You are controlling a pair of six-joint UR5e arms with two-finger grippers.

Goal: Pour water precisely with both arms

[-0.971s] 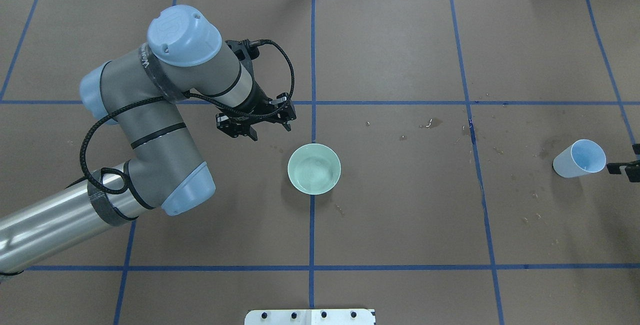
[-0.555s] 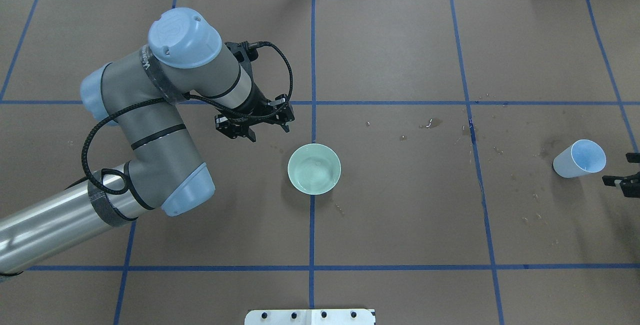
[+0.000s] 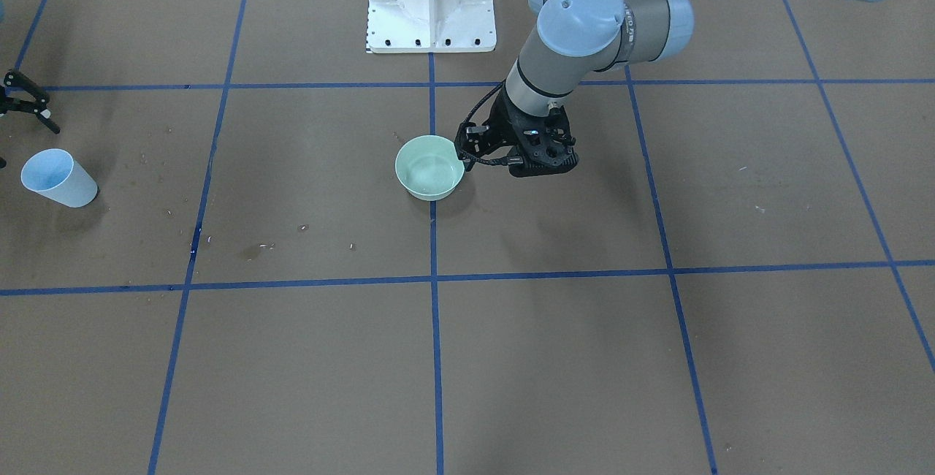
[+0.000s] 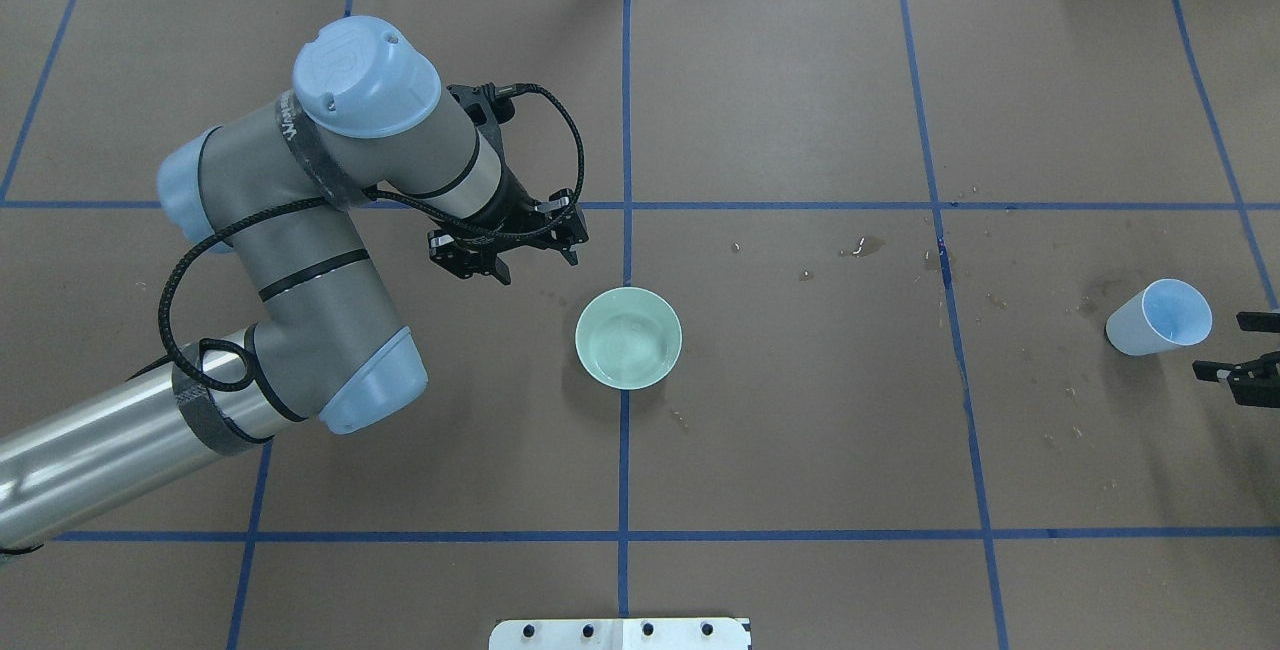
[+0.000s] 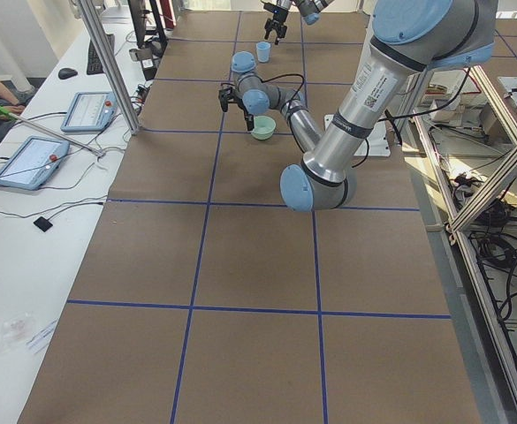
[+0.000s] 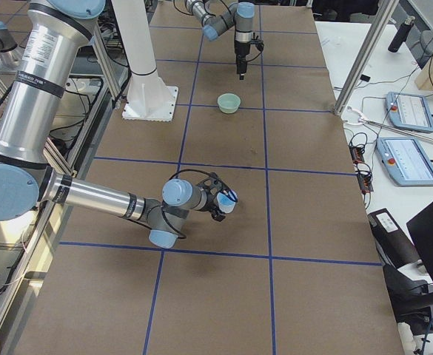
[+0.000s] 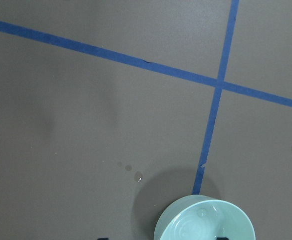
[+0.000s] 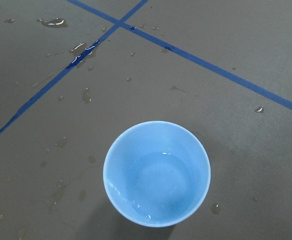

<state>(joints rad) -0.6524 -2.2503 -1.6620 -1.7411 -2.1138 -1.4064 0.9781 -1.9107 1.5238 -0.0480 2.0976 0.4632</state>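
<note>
Left gripper [image 4: 530, 260] is spread wide with nothing in it, hanging just beside the green bowl [image 4: 628, 338]. There's a bit of water [image 7: 205, 227] glinting inside the bowl. Right gripper [image 4: 1225, 344] is wide and empty too. The blue cup [image 4: 1160, 317] stands free right by its fingertips, with a thin wet layer at the bottom.

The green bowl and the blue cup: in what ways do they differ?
The bowl is pale green, wide and low; the cup is light blue, narrower and taller. The bowl stands at the table's centre, on a blue tape line; the cup stands near the robot's right-hand edge. Both are upright, open-topped and ungrasped.
</note>
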